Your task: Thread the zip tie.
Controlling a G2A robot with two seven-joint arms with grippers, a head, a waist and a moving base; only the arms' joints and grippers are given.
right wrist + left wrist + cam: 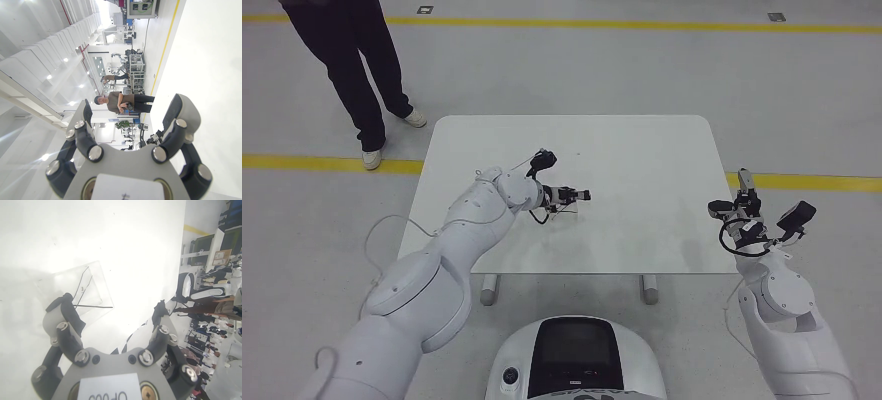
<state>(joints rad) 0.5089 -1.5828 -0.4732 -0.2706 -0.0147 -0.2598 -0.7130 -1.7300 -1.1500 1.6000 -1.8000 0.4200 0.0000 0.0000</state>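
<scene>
A thin black zip tie (88, 307) lies bent into a loose loop on a clear plastic plate (98, 275) on the white table (642, 150). My left gripper (113, 306) hangs open just above the table near its middle. One of its black-taped fingertips (65, 303) is over the plate's near corner, beside the tie; whether it touches is unclear. In the top view the left gripper (578, 195) points toward the table's right side. My right gripper (130, 111) is open and holds nothing. It is raised off the table's right edge (734, 203).
The table top around the plate is bare white. The table's right edge (181, 262) drops off beyond the left gripper. Yellow floor lines (572, 22) run behind and beside the table.
</scene>
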